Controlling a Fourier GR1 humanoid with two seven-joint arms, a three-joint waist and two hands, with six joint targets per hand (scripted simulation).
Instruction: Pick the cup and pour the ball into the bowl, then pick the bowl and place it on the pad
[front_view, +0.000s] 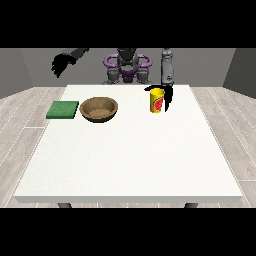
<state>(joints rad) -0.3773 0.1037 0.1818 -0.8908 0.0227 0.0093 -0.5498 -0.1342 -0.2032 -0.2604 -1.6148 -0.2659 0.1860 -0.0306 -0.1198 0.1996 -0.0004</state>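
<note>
The cup (157, 101), yellow with a red mark on its side, stands upright on the white table (130, 160) towards the far edge and right of centre in the view, its long axis vertical and its open mouth pointing straight up; the ball said to be inside it does not show from here. The hand at the view's right (168, 93) is right at the cup: the arm comes down from above, dark fingers hang along the cup's right side and another dark part reaches across the rim at its left, so the hand seems to bracket the top of the cup. Whether the fingers have actually closed round it I cannot tell. This is plainly the nearer hand, and the cup sits just beside and slightly below it, so the coming move probably turns on a sideways closing on the upright wall and not on a reach. The wooden bowl (99, 108) rests on the table well to the left of the cup, mouth up, so pouring would mean carrying the cup leftwards and tipping its mouth that way. Just beyond the bowl's left side lies the flat green pad (63, 109). The hand at the view's left (61, 63) hangs high above the table's far left corner, fingers drooping and holding nothing.
</note>
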